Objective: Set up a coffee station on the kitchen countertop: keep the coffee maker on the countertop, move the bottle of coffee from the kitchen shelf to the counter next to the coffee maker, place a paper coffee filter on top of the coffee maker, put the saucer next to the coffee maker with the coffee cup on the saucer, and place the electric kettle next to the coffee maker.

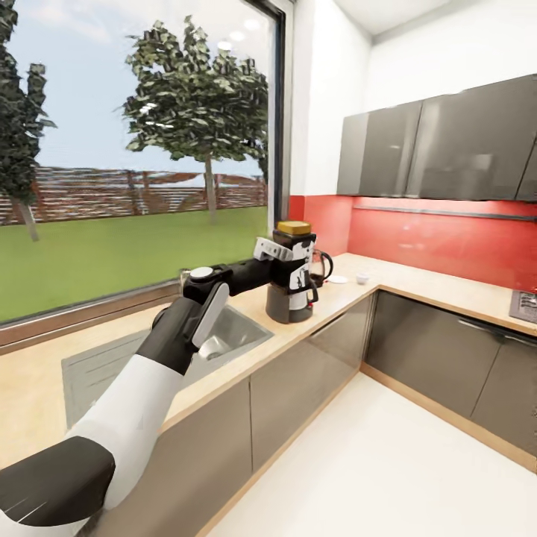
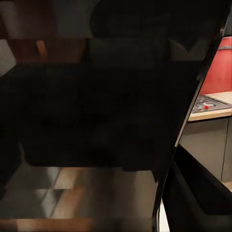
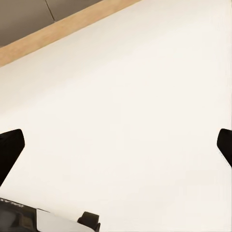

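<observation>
Bottle of coffee point(image 1: 294, 240) — clamped in left hand point(image 1: 287, 252).

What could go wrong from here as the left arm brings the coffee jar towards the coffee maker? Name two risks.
1. The bottle of coffee in the left gripper seems very close to the top of the coffee maker; lowering it may knock the machine.
2. The electric kettle crowds one side and the sink the other, so set-down room looks tight.
</observation>
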`<state>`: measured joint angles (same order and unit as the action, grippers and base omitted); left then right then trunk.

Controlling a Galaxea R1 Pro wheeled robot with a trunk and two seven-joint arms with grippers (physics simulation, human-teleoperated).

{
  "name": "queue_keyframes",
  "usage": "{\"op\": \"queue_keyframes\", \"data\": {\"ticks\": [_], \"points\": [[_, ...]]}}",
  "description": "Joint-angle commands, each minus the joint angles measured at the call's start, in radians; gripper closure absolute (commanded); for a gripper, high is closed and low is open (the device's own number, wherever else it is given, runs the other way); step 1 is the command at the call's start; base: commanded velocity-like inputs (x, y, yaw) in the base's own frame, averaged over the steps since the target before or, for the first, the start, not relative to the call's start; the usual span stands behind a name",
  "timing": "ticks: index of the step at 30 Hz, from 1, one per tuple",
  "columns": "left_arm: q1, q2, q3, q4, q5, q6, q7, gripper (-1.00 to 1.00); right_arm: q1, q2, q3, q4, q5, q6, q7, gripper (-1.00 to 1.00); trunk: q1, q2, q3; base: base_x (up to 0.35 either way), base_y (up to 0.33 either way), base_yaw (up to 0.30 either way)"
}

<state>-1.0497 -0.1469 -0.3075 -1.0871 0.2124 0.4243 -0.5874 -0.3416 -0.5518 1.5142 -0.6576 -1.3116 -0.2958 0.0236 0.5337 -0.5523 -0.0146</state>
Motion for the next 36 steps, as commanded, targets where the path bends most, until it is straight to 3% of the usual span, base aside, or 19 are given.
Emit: {"op": "queue_keyframes", "data": {"ticks": [1, 18, 36], "points": [[-0.001, 0.000, 0.001, 0.000, 0.008, 0.007, -0.002, 1.00, -0.002, 0.000, 0.007, -0.001, -0.011, -0.007, 0.002, -1.00, 0.001, -0.002, -0.001, 0.079, -0.306, 0.000], [-0.001, 0.000, 0.001, 0.015, 0.008, 0.007, 0.000, 1.00, -0.002, 0.001, 0.007, 0.000, -0.011, -0.006, 0.002, -1.00, 0.001, -0.002, -0.001, 0.053, -0.136, -0.150], [-0.001, 0.000, 0.001, 0.013, 0.008, 0.007, 0.000, 1.00, -0.002, 0.005, 0.008, 0.000, -0.009, -0.005, 0.001, -1.00, 0.001, -0.002, -0.001, 0.144, -0.262, 0.005]]}}
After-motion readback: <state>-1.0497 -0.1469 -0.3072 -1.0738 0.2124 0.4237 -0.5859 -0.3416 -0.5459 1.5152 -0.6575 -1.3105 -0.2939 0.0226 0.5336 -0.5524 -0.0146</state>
